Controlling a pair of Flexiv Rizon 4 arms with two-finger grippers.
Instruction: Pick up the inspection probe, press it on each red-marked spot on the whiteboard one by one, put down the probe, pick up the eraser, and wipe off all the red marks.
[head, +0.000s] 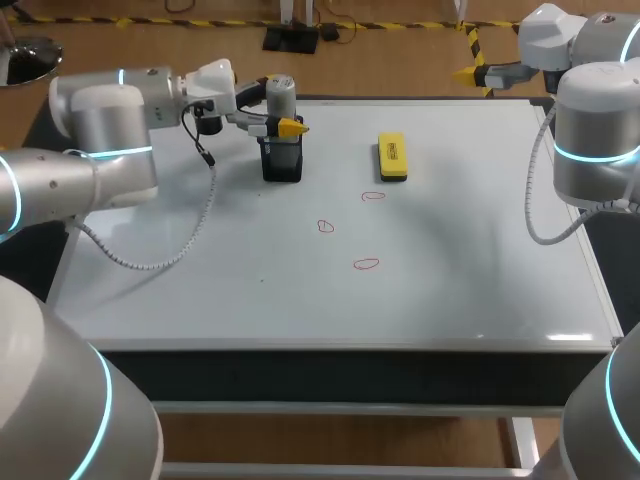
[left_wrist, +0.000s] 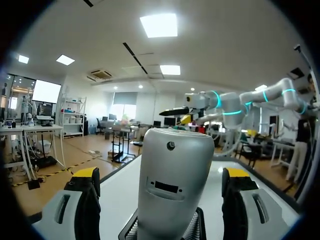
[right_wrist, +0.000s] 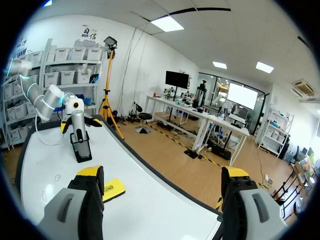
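Head view showed us the inspection probe (head: 281, 92), a grey round-topped cylinder, upright in a black holder (head: 282, 160) at the upper left-centre of the whiteboard (head: 450, 280). The left gripper (head: 278, 124) straddled it, the yellow eraser (head: 392, 157) lay to its right, and three red marks (head: 366, 264) sat lower, near the middle. Only the left wrist view let us see a dark slot and a small round hole on the probe's face and a gap beside each finger, so that claw stood wide open, gripping nothing. The right wrist view showed the right gripper (right_wrist: 163, 172) equally spread and empty.
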